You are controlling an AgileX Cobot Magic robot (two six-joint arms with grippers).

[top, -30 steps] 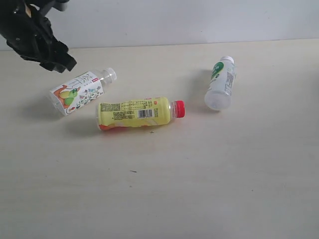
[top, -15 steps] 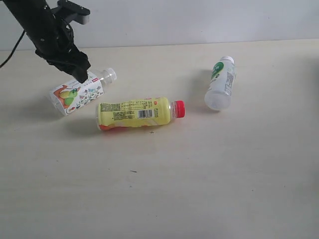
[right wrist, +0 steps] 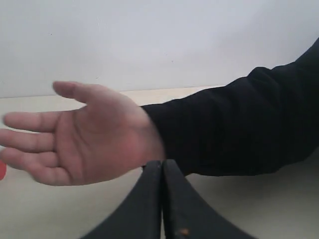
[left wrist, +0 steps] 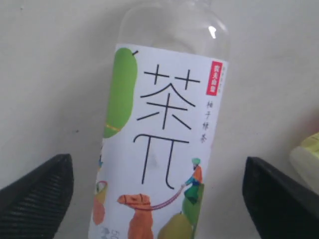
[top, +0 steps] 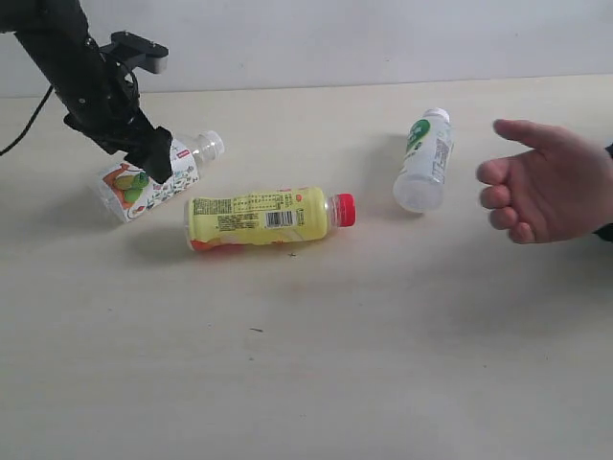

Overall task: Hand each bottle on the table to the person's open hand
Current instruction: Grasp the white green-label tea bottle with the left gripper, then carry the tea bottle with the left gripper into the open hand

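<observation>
Three bottles lie on their sides on the table point(top: 335, 364). The fruit-picture bottle point(top: 129, 192) is at the left, the yellow-labelled one with a red cap point(top: 259, 218) lies in the middle, and the white-green one with a white cap point(top: 423, 163) is further right. The clear bottle with the red label is out of view. My left gripper point(top: 153, 158) stands open over the fruit-picture bottle point(left wrist: 159, 149), its fingers apart on either side of it. The person's open hand point(top: 551, 192) reaches in from the right, palm showing. My right gripper point(right wrist: 162, 167) is shut and empty, just before that hand point(right wrist: 84, 134).
A pale wall runs behind the table's far edge. The person's black sleeve point(right wrist: 239, 124) crosses the right wrist view. An edge of the yellow bottle point(left wrist: 306, 154) shows beside the left gripper's finger.
The left arm has come down and to the right onto the fruit-picture bottle. The person's hand has come in from the right. No bottle has moved.
</observation>
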